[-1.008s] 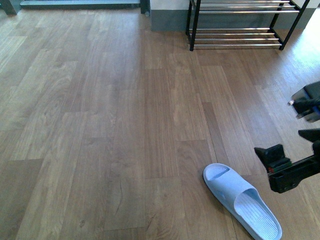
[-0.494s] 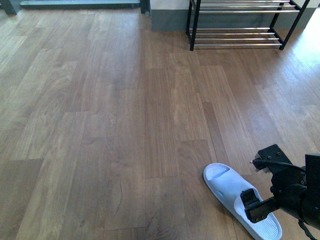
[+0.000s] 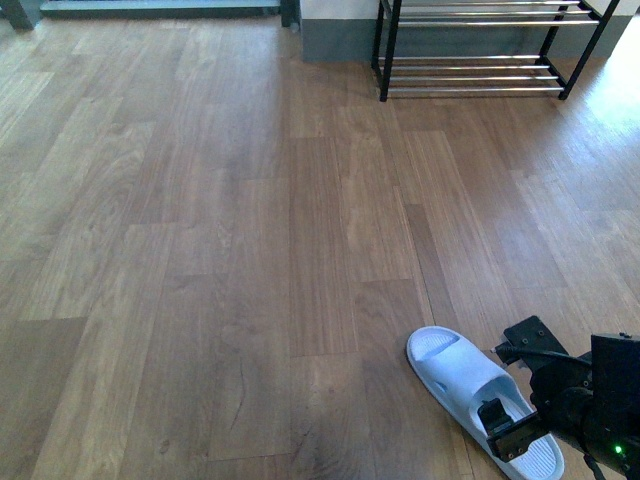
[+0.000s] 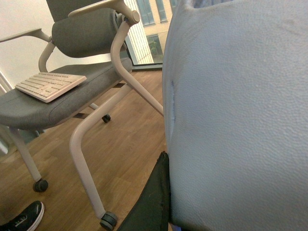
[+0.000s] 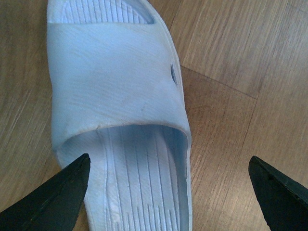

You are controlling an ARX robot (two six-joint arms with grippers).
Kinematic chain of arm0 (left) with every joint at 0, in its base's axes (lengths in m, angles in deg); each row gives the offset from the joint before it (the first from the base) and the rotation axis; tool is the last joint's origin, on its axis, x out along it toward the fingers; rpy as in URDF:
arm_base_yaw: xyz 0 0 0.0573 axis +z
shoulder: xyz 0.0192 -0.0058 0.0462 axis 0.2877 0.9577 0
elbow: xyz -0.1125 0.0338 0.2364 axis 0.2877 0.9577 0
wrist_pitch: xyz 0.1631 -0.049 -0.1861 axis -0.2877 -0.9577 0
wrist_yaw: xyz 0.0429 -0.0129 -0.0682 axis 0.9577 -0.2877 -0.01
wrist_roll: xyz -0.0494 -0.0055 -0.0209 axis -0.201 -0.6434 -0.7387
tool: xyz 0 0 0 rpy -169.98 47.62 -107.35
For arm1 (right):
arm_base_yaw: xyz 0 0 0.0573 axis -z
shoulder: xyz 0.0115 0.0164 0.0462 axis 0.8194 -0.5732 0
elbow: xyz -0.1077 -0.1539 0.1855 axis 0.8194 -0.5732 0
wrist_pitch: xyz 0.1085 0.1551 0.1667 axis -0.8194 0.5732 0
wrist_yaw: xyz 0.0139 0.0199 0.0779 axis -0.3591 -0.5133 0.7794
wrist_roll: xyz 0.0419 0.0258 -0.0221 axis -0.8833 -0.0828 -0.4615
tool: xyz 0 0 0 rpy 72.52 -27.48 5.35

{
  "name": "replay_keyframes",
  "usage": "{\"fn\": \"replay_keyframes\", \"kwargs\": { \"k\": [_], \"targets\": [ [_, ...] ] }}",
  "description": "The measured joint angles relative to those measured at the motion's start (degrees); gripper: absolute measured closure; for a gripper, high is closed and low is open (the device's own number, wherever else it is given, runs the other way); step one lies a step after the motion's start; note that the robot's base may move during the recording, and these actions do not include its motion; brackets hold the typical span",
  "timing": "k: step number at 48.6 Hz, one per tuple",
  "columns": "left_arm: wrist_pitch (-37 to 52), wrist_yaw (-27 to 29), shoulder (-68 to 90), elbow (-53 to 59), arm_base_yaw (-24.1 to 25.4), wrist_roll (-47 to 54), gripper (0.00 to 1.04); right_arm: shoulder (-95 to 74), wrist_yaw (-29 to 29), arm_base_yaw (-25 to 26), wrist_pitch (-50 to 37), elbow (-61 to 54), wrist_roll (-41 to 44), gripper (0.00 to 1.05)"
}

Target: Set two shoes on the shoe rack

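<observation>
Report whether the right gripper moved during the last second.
Yes. The right gripper shifted slightly, already straddling the slipper's heel half; the slipper stayed put.

A pale-blue slipper (image 5: 115, 86) lies on the wooden floor (image 5: 231, 62), its wide strap bearing a small oval hole, the ribbed footbed showing below it. The right gripper (image 5: 167, 163) hangs spread wide, one black fingertip (image 5: 65, 192) at the slipper's edge, the other over bare floor
</observation>
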Motion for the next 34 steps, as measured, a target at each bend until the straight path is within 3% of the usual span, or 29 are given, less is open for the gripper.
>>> {"fn": "replay_keyframes", "kwargs": {
  "k": [23, 34],
  "targets": [
    [0.00, 0.00, 0.00, 0.00, 0.00, 0.00, 1.03, -6.86, 1.27, -0.11, -4.28, 7.23, -2.05, 0.10],
    [0.00, 0.00, 0.00, 0.00, 0.00, -0.02, 1.03, -9.64, 3.41, -0.24, -9.81, 7.58, -2.95, 0.46]
  ]
}}
